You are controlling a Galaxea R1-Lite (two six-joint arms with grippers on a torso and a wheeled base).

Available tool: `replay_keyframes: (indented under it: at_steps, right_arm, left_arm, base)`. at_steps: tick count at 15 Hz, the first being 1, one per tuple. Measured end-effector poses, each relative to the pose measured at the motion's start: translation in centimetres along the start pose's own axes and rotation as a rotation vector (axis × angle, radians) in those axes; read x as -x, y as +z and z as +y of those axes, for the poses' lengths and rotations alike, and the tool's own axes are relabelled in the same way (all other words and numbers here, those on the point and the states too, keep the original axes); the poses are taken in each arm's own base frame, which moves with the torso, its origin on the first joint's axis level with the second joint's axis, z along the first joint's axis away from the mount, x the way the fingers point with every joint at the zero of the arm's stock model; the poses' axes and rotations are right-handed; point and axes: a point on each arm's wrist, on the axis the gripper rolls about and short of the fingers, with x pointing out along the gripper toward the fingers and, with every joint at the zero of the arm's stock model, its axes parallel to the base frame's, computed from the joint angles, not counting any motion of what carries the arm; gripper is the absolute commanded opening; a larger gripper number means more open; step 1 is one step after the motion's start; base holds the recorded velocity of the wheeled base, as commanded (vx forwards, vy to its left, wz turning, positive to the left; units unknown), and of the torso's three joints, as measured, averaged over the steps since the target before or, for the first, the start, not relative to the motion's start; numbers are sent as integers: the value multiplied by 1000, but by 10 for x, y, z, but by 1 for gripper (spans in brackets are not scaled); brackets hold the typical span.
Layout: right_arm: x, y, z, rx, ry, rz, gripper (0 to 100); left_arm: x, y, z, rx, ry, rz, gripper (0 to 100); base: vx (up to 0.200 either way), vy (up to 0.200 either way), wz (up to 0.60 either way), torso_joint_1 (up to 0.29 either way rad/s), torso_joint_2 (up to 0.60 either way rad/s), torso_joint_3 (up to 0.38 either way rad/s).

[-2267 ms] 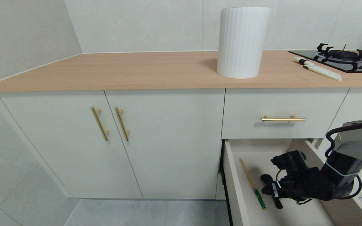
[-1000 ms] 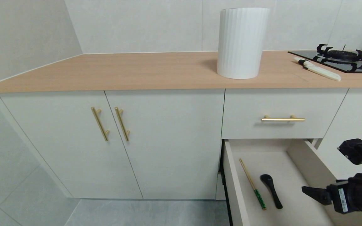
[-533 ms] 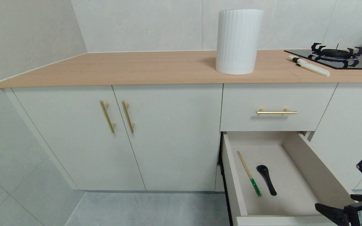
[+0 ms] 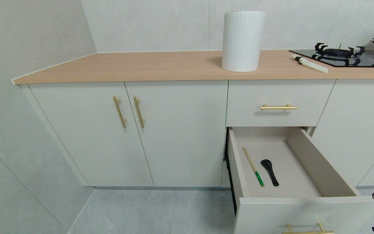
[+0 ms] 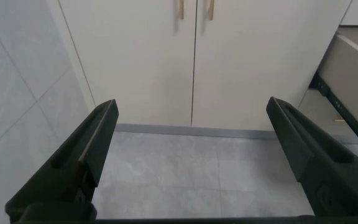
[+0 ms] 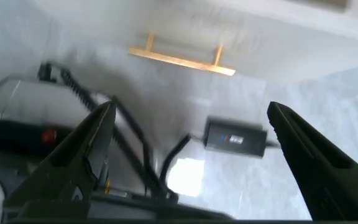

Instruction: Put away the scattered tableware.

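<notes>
In the open pale drawer (image 4: 271,211), wooden green-tipped chopsticks (image 4: 253,167) lie just beside a black spoon (image 4: 269,172). The left pincer (image 5: 191,109) and right pincer (image 6: 191,111) gape wide, empty.

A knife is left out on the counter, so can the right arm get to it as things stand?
Probably yes. The knife lies bare on the counter by the stove, nothing over it. The right tool is open and empty, low by the drawer front, so it must rise first.
</notes>
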Motion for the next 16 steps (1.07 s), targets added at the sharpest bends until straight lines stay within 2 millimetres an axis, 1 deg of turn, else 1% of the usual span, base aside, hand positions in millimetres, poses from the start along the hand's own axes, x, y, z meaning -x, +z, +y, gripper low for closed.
replay_keyframes:
  at_steps: [2, 4, 7, 9, 10, 16]
  right_arm:
    - [-7, -1, 1, -14, 17, 46, 100]
    - [-15, 4, 4, -12, 31, 82, 100]
    - [-27, 25, 9, 0, 37, 105, 100]
    - [-30, 47, 14, 5, 46, 75, 100]
    - [-34, 53, 16, 6, 46, 80, 100]
    - [-58, 59, 20, 12, 2, 162, 100]
  left_arm:
    - [0, 0, 0, 0, 0, 0, 100]
    - [0, 0, 0, 0, 0, -1, 100]
    - [0, 0, 0, 0, 0, 0, 100]
    - [0, 0, 0, 0, 0, 0, 100]
    - [0, 0, 0, 0, -1, 0, 100]
    - [0, 0, 0, 0, 0, 0, 100]
  base:
    - [0, 0, 0, 0, 0, 0]
    - [0, 0, 0, 0, 0, 0]
    - [0, 0, 0, 0, 0, 0]
    - [0, 0, 0, 0, 0, 0]
    - [0, 0, 0, 0, 0, 0]
    - [0, 0, 0, 0, 0, 0]
